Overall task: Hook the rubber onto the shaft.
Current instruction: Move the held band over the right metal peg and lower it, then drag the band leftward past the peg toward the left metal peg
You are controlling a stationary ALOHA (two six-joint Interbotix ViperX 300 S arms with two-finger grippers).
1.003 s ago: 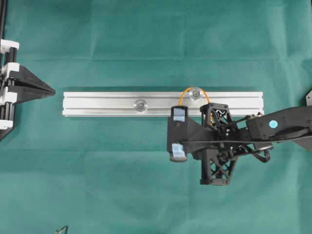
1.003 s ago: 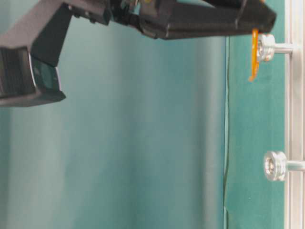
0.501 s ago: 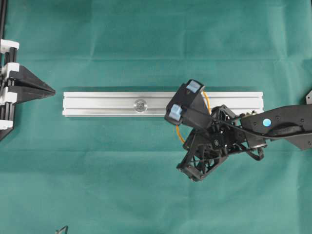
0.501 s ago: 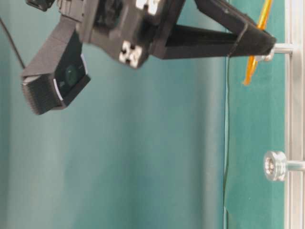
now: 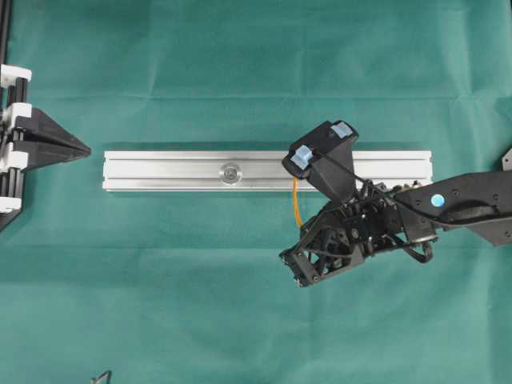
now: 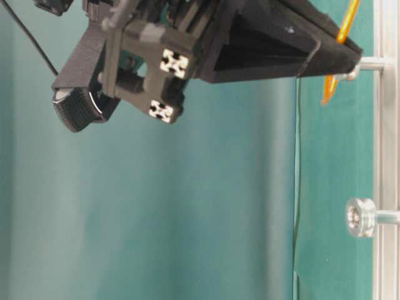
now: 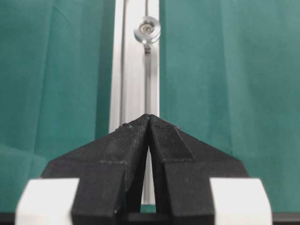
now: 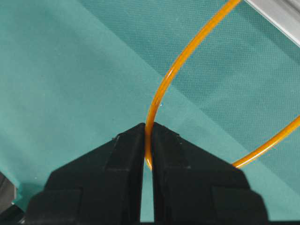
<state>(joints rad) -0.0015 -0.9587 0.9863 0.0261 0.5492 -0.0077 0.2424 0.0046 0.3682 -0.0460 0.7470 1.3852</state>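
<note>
The rubber (image 8: 161, 89) is a thin orange loop, pinched between the tips of my right gripper (image 8: 147, 132), which is shut on it. From above, a stretch of the rubber (image 5: 297, 204) runs from the silver rail (image 5: 160, 170) toward the near side. The right shaft (image 6: 377, 62) stands just beyond the right gripper (image 6: 351, 57), and the rubber (image 6: 331, 84) passes by its head. Whether the loop goes round it is hidden. The left shaft (image 5: 230, 171) stands bare. My left gripper (image 7: 149, 118) is shut and empty, off the rail's left end.
The right wrist camera (image 5: 324, 156) hangs over the rail and covers the right shaft from above. A thin black cable (image 6: 295, 187) runs along the right arm. A dark object (image 5: 102, 376) lies at the bottom edge.
My right wrist has turned, swinging its camera from in front of the rail to over it. The rubber, first arched behind the right shaft, now stretches toward the near side. The left arm is still.
</note>
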